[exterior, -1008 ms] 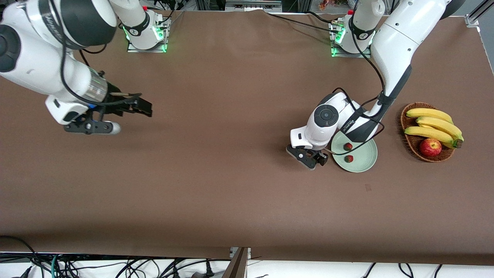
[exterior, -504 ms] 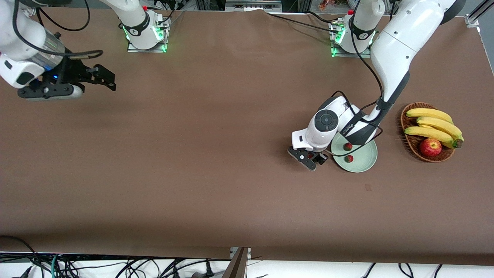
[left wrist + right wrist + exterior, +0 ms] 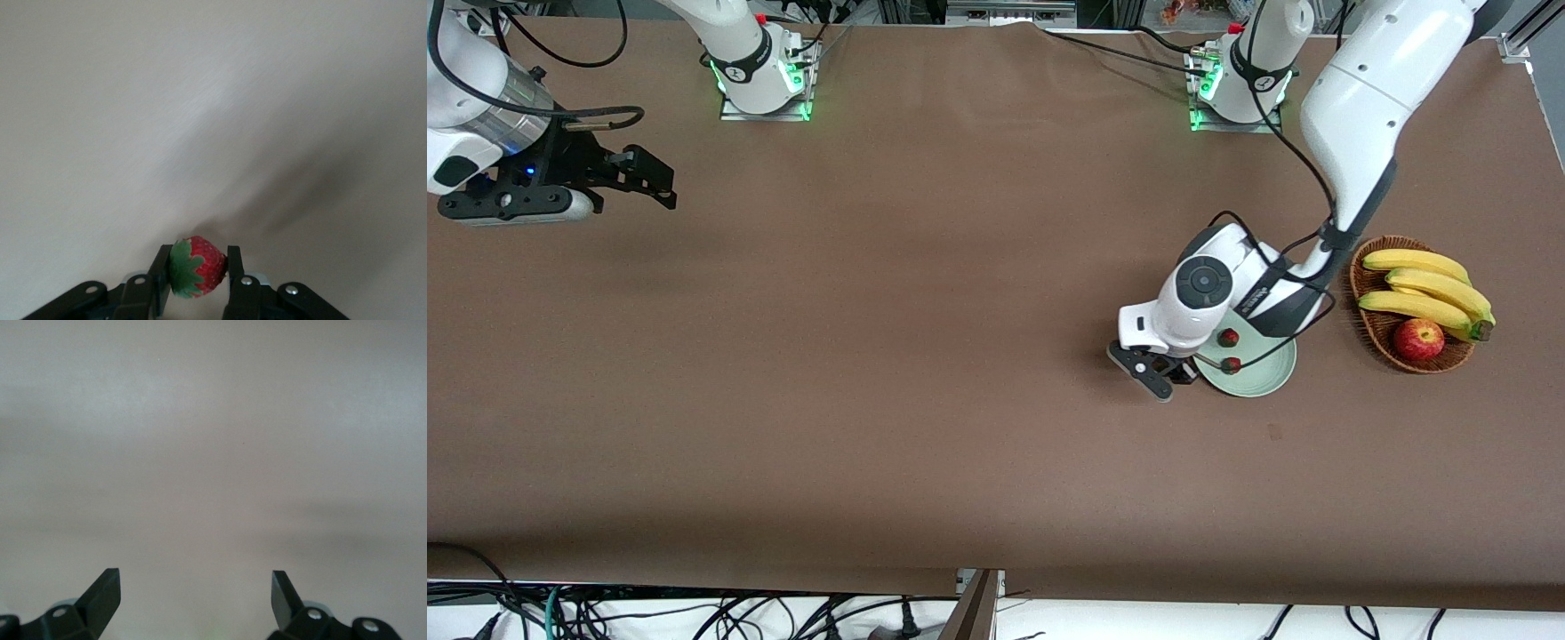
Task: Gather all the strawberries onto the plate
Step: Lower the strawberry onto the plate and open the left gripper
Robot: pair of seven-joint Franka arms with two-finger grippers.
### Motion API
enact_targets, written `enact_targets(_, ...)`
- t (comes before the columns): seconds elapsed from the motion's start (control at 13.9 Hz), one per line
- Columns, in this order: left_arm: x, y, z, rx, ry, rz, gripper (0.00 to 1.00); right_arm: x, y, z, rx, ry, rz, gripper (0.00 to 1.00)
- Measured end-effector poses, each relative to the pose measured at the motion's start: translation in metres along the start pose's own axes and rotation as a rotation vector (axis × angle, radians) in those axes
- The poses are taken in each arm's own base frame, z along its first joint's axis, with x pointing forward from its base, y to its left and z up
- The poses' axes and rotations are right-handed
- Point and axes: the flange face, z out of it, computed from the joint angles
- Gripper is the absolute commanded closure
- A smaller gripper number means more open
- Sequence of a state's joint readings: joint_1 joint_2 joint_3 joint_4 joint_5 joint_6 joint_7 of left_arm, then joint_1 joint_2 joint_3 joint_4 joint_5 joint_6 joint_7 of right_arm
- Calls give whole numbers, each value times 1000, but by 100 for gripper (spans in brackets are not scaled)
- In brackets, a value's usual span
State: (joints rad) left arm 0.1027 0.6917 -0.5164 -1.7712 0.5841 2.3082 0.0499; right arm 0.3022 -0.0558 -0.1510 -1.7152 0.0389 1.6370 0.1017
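Observation:
My left gripper point(image 3: 1172, 373) is shut on a strawberry point(image 3: 208, 265), a small red berry with a green top, pinched between its two fingers point(image 3: 235, 267). It hangs low over the brown table right beside the rim of the pale green plate point(image 3: 1270, 363), on the side toward the right arm's end. The hand hides this berry in the front view. Two more strawberries lie in the plate, one point(image 3: 1229, 337) farther from the front camera and one point(image 3: 1231, 364) nearer. My right gripper point(image 3: 656, 180) is open and empty, up over the right arm's end of the table; its wrist view point(image 3: 195, 587) shows only bare table.
A brown wicker basket point(image 3: 1360, 267) stands beside the plate toward the left arm's end, holding bananas point(image 3: 1423, 284) and a red apple point(image 3: 1418, 339). The left arm's forearm and cable pass over part of the plate. A small dark mark point(image 3: 1274, 432) lies on the cloth nearer the camera.
My right arm has swung away toward its end of the table and its base. My left gripper has shifted a little toward the plate with the strawberry in it.

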Motion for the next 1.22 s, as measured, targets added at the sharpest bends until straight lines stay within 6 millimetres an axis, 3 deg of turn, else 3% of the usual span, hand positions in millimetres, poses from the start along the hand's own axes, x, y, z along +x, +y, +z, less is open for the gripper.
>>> enact_targets(0.22,-21,-22,-36,15,-119,-24,100,7,3,-11,-17,33,3,0)
enact_targets(0.43,-50,-54,-42,-4,-214,5,96,19,9,-14,-28,44,17,0)
enact_targets(0.5,-60,-69,-38,-17,-223,37,85,21,9,-12,-30,43,17,0)
enact_targets(0.58,-72,-85,-33,-34,-230,69,32,23,8,-11,-31,42,17,0)
enact_targets(0.65,-84,-100,-26,-54,-236,96,0,24,8,-10,-32,41,17,0)
enact_targets(0.79,-103,-123,-11,-94,-238,119,0,25,7,-11,-32,44,16,0)
enact_targets(0.94,-104,-124,-9,-112,-225,124,0,25,7,-13,-31,47,16,0)
enact_targets(1.08,-90,-117,-28,-100,-195,140,0,26,7,-12,-32,46,16,0)
enact_targets(1.22,-77,-114,-72,-87,-154,123,0,27,7,-10,-33,43,16,0)
